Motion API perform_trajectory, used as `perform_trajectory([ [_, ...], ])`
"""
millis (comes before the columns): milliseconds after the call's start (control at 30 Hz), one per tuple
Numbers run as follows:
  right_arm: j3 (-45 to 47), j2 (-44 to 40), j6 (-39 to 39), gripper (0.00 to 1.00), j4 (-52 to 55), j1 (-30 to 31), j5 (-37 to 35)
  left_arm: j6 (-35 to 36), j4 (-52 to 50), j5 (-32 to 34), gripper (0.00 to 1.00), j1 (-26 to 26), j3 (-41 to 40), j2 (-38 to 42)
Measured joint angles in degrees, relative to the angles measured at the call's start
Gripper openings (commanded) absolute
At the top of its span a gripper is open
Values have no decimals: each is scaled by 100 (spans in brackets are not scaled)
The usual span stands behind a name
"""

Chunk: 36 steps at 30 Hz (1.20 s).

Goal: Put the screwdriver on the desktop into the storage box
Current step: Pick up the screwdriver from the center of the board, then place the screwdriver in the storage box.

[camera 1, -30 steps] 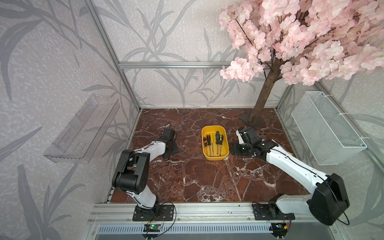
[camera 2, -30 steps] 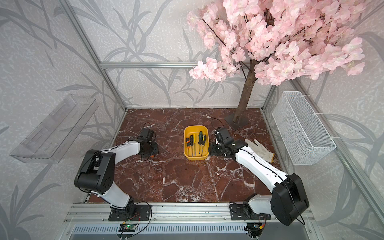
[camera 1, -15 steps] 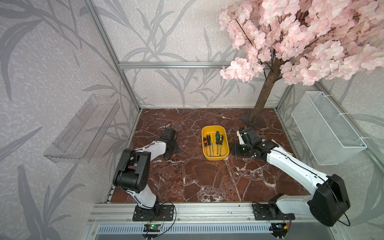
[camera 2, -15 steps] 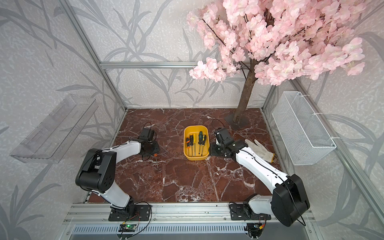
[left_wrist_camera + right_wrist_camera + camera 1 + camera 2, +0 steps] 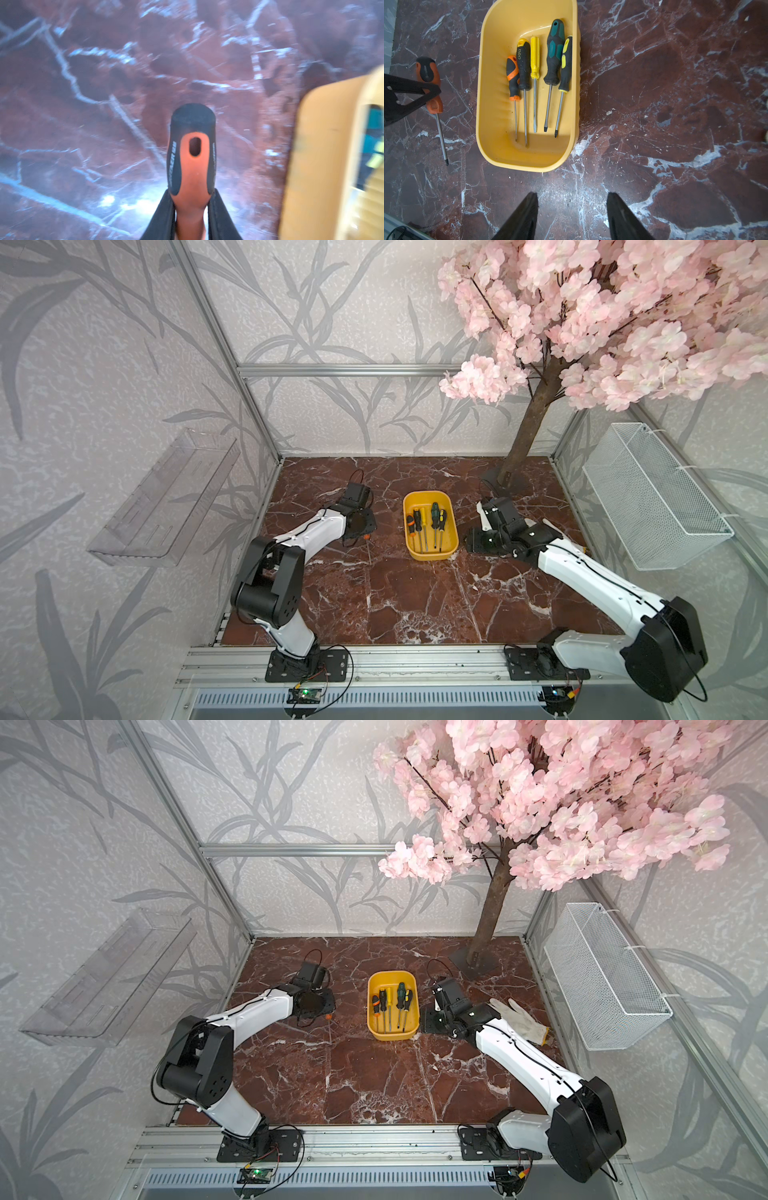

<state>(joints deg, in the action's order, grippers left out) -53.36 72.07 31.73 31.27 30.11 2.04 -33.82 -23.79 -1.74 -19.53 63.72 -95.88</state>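
Left pincer (image 5: 191, 196) has now clamped onto the orange screwdriver (image 5: 193, 166) on the desktop (image 5: 83, 104); right pincer (image 5: 572, 199) stays apart, empty.

- Pale grey wallpaper (image 5: 104, 364) on every wall, printed with darker grey leaves and stems.
- Silver metal frame (image 5: 345, 370) up the corners and across the back wall.
- Clear plastic shelf (image 5: 166, 497) fixed to one side wall.
- White wire basket (image 5: 648, 502) hung on the opposite side wall.
- Artificial tree in a back corner: brown trunk (image 5: 530, 427), pink blossoms (image 5: 623, 315) spreading overhead, flat dark base plate (image 5: 473, 963).
- Grooved metal rail (image 5: 415, 664) across the near edge.
- Soft, even light; faint shadows.
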Motion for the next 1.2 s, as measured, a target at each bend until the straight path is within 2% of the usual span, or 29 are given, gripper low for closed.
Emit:
perform_trajectory([
  [400, 195, -227, 2, 57, 4, 0, -35, -229, -225, -341, 13, -894, 2068, -872],
  [667, 280, -468, 2, 57, 24, -4, -105, -365, -256, -485, 13, -1517, 3213, -2065],
  [900, 407, -662, 22, 57, 55, -11, -168, -391, -321, -466, 14, -1764, 3484, -2767],
  [1133, 407, -664, 20, 57, 70, -11, -205, -476, -321, -382, 18, -1770, 3475, -2833],
  [1200, 407, -664, 20, 58, 70, -13, -205, -485, -321, -367, 22, -1764, 3469, -2833],
])
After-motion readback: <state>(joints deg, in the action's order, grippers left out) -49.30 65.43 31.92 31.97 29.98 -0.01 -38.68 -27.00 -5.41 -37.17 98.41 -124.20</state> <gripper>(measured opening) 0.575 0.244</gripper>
